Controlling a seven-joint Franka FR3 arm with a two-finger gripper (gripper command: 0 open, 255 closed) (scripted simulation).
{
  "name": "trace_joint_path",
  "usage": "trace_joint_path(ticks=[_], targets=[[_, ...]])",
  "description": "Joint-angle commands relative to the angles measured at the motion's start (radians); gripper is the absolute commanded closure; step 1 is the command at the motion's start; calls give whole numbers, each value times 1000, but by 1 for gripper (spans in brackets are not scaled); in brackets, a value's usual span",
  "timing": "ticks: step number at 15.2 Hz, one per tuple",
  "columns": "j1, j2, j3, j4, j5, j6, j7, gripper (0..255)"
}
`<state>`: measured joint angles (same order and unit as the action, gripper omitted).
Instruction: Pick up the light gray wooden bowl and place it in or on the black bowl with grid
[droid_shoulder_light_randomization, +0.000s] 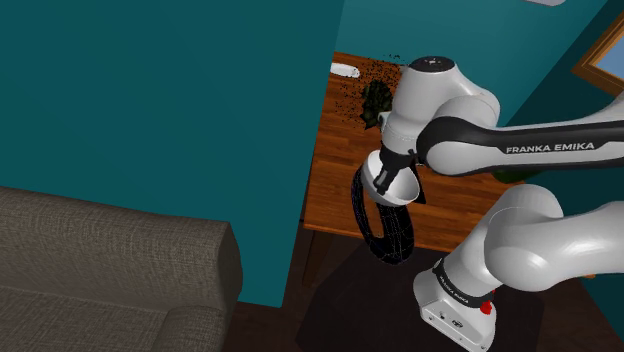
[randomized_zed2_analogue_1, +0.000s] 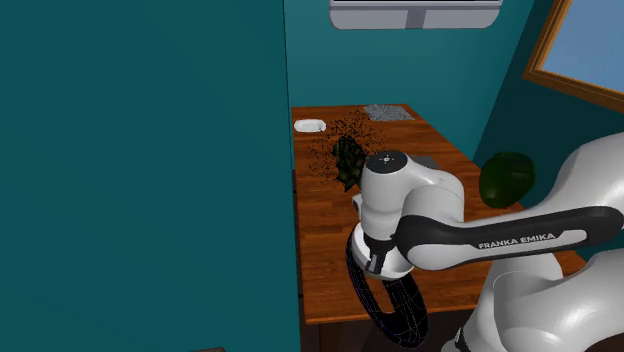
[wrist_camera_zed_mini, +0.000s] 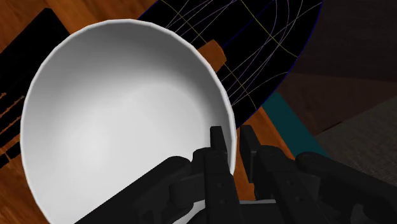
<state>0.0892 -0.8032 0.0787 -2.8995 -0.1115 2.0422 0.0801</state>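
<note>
Gripper (wrist_camera_zed_mini: 230, 140) is pinching the white bowl (wrist_camera_zed_mini: 121, 114) by its rim, one finger inside and one outside. It is holding the bowl just above the black gridded bowl (wrist_camera_zed_mini: 273, 44) near the table (droid_shoulder_light_randomization: 335, 190) edge, probably for lowering in.

grey bowl (wrist_camera_zed_mini: 121, 114): plain pale, lifted, tilted, rim clasped in gripper (wrist_camera_zed_mini: 232, 135) | black grid bowl (wrist_camera_zed_mini: 267, 44): just beneath, at tabletop (randomized_zed2_analogue_1: 330, 240) near edge

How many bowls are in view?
2 for sure: a white bowl held in the jaws, and a black grid bowl just below it at the table edge. A small white dish at the far end might be a third.
</note>
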Motion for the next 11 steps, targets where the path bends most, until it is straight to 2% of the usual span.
trace_joint_path(ticks=[1, 5, 11], targets=[[0, 16, 3, -20, -1, 38, 7, 255], [-4, 56, 7, -56, -6, 112, 18, 255], [-4, 59, 7, -58, -6, 117, 19, 255]])
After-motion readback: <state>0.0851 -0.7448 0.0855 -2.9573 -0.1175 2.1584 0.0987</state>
